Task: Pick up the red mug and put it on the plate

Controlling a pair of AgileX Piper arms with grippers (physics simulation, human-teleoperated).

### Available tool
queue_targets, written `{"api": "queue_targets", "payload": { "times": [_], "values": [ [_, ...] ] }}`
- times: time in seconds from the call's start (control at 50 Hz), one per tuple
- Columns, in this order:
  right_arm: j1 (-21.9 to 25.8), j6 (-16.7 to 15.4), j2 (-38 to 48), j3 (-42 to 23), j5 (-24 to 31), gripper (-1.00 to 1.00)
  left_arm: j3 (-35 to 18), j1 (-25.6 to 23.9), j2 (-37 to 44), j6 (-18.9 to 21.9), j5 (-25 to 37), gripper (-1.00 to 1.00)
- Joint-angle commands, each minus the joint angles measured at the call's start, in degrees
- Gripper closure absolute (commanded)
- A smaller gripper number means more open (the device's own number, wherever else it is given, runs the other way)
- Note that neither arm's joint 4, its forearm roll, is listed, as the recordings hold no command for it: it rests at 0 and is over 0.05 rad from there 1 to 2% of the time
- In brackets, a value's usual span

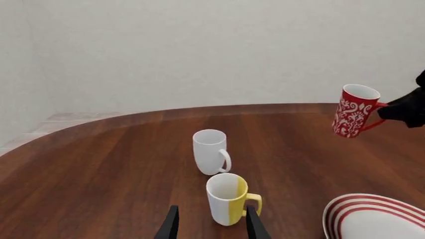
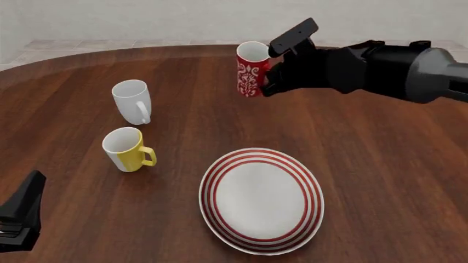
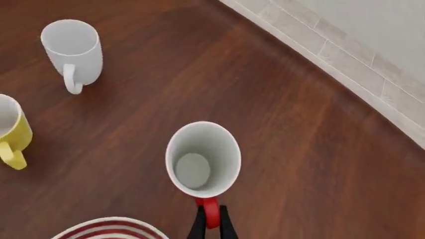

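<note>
We see the right gripper [image 3: 211, 221] clamped on the red handle of the tall slim red mug with its white floral pattern [image 2: 251, 69], holding it in the air above the dark brown wooden table [image 2: 380, 159] towards the far edge, tilted a little (its white inside and round bottom show plainly from the right wrist camera). The large round white plate with concentric red rings [image 2: 262, 200] lies flat near the table's near edge, well apart from the lifted mug and closer to us than it. Towards the left side of the table stand two other mugs, both upright: a plain white ceramic mug [image 2: 133, 101] farther back and a yellow and white mug [image 2: 127, 149] just nearer the near edge, the two close together but not touching. The left gripper [image 1: 212, 224] hangs low near the near left corner, its dark fingers spread apart and holding nothing, pointed towards the yellow and white mug.
</note>
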Motion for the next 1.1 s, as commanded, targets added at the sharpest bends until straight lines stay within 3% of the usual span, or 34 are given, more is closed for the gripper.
{"api": "queue_targets", "payload": {
  "times": [0.02,0.68,1.1],
  "values": [
    [0.88,-0.59,-8.27,8.33,-1.38,1.00,-0.05,-0.19,0.00,-0.10,0.08,-1.00],
    [1.89,-1.54,-24.35,23.95,-0.55,1.00,-0.10,-0.22,-0.01,-0.26,-0.05,-1.00],
    [4.01,-0.77,-30.60,29.06,0.88,1.00,-0.24,-0.17,-0.02,-0.41,-0.06,-1.00]
  ]
}}
